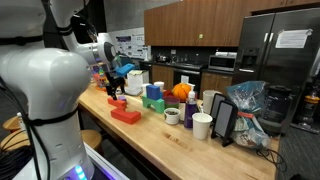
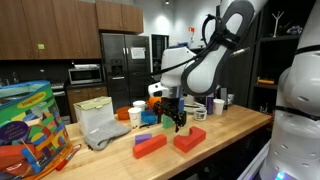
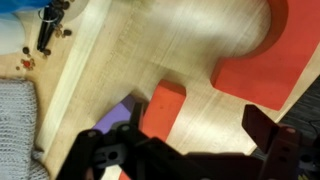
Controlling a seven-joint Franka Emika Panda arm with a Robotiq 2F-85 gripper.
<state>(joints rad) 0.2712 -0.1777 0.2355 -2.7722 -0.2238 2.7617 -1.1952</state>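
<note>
My gripper (image 3: 200, 140) hangs open just above the wooden counter (image 3: 150, 50), and bare wood and a red bar block show between its black fingers. The red bar block (image 3: 160, 110) lies beside the left finger, with a purple block (image 3: 118, 115) next to it. A red arch block (image 3: 265, 60) lies further off at the upper right. In both exterior views the gripper (image 2: 172, 122) (image 1: 113, 90) points down over the red blocks (image 2: 150, 146) (image 2: 189, 139) (image 1: 125, 115).
A grey cloth (image 2: 100, 125) and a colourful box (image 2: 25, 130) lie to one side. Blue and green blocks (image 1: 153, 97), a mug (image 1: 172, 116), a white cup (image 1: 202, 125), a purple bottle (image 1: 189, 113), a black stand (image 1: 222, 120) and a plastic bag (image 1: 245, 105) crowd the counter beyond.
</note>
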